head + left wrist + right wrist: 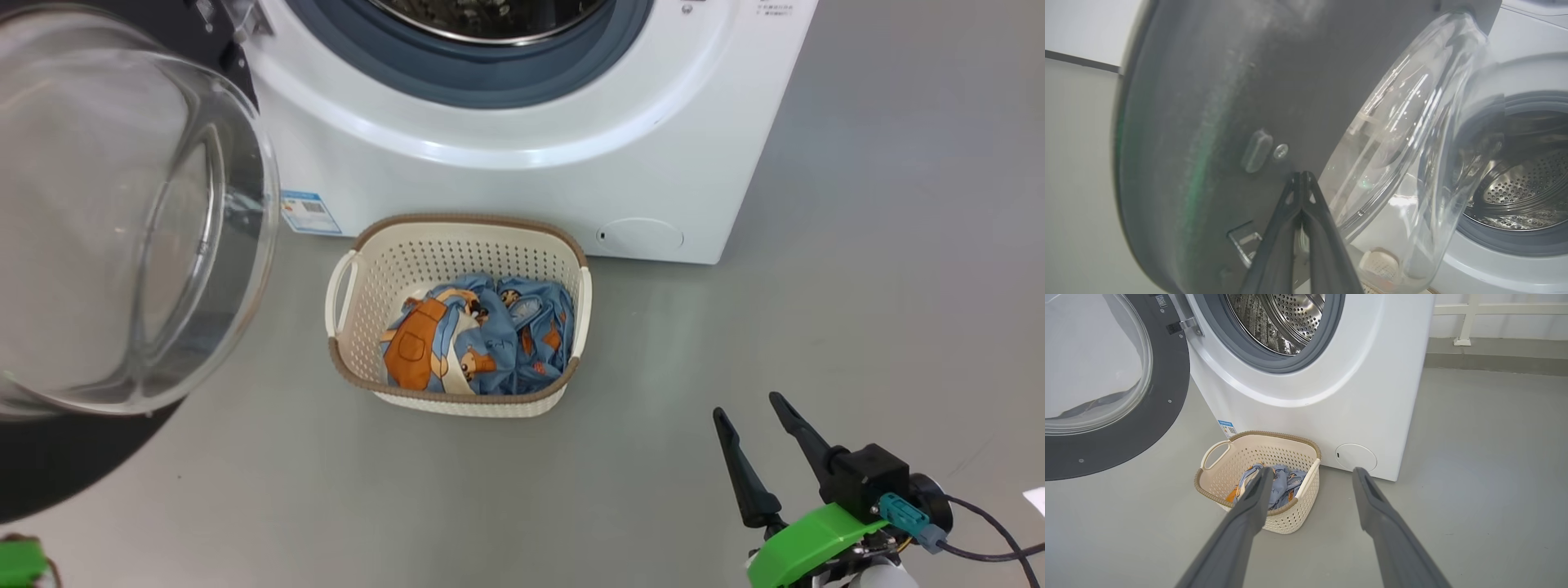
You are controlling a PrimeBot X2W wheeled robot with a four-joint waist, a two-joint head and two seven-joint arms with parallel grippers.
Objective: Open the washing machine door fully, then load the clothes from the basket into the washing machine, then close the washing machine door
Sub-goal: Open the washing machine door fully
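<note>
The washing machine [506, 188] is white, its steel drum [1286, 318] exposed. Its door [122, 229] hangs swung out at the left, the clear glass bowl facing me and the black rim [1147, 428] around it. The cream basket [469, 219] sits on the floor in front of the machine, holding the clothes [482, 335], a blue bundle with an orange patch. My right gripper [747, 406] is open and empty, low to the right of the basket [1274, 435]. My left gripper [1302, 174] is shut, tips close to the door's dark inner face [1229, 102].
A round hatch [639, 235] and a blue label [309, 212] mark the machine's lower front. Grey floor [857, 310] spreads to the right of the machine. A white rail [1466, 318] runs along the back wall.
</note>
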